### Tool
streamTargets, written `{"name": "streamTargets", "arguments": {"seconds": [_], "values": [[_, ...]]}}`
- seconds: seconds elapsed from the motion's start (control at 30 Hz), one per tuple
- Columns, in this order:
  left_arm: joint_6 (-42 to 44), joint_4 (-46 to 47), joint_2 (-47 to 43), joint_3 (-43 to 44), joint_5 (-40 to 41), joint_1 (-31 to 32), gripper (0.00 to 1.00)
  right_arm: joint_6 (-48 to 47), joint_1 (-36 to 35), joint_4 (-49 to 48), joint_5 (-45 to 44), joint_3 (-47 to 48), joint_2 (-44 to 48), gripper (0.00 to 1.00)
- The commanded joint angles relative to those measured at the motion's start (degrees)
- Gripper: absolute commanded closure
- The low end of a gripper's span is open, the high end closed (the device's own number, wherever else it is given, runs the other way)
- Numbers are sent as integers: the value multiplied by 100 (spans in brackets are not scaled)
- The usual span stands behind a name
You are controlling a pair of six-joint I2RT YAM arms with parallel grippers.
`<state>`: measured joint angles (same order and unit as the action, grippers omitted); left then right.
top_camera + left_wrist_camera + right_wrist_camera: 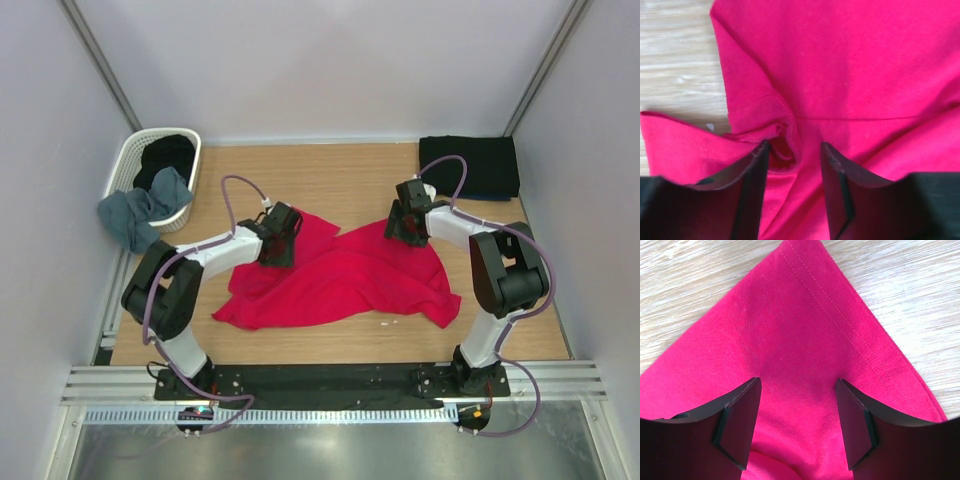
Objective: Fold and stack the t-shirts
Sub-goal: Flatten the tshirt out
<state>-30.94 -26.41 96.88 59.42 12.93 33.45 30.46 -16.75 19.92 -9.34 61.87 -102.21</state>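
Four shirts are in sight, with one basket and two grippers. The white lattice basket stands at the far left corner of the table. One grey-blue shirt hangs over the basket's near rim, and one black shirt lies bunched inside it.

Right of the basket, and nearer the arm bases, one crimson-red shirt lies unfolded and wrinkled on the wood. Its long axis runs left to right across the table, and two peaks point away from the bases with a notch between them.

The left gripper, just right of the basket, has its fingers spread astride a raised seam fold that touches the left finger. Further right, the right gripper is also spread, straddling a flat corner with a double-stitched hem. That corner points away from the fingers.

Far right of the basket, along the same back edge, one folded black shirt lies flat.
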Motion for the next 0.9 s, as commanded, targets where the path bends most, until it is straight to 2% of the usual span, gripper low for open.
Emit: {"name": "streamTargets", "arguments": {"seconds": [0.0, 0.1, 0.13, 0.2, 0.33, 0.4, 0.53, 0.67, 0.77, 0.87], "values": [[19, -74, -11, 176, 245, 56, 57, 57, -3, 82, 64, -113, 70, 33], [-114, -74, -178, -9, 376, 65, 74, 83, -3, 64, 12, -113, 35, 33], [-123, -109, -265, -70, 499, 56, 86, 101, 5, 82, 12, -96, 9, 33], [-158, -460, -371, -36, 622, 65, 100, 101, 5, 99, 20, -70, -9, 33], [-692, -1040, -1178, -202, 1429, 47, 100, 83, 5, 135, -76, -43, 35, 33], [-992, -1355, -1855, -448, 1598, -5, 100, 92, 5, 135, -138, -69, 61, 33], [-2238, -2234, -2831, -931, 1949, -216, 100, 127, 5, 108, -138, -113, 0, 33], [-4072, -3350, -3797, -1563, 2485, -322, 100, 153, 14, 117, -199, -148, -36, 33], [-4403, -3432, -4519, -2038, 2583, -532, 100, 171, 23, 65, -217, -210, 26, 33], [-4351, -3231, -4924, -2259, 2539, -761, 99, 189, 14, 73, -199, -219, 26, 33]]}}
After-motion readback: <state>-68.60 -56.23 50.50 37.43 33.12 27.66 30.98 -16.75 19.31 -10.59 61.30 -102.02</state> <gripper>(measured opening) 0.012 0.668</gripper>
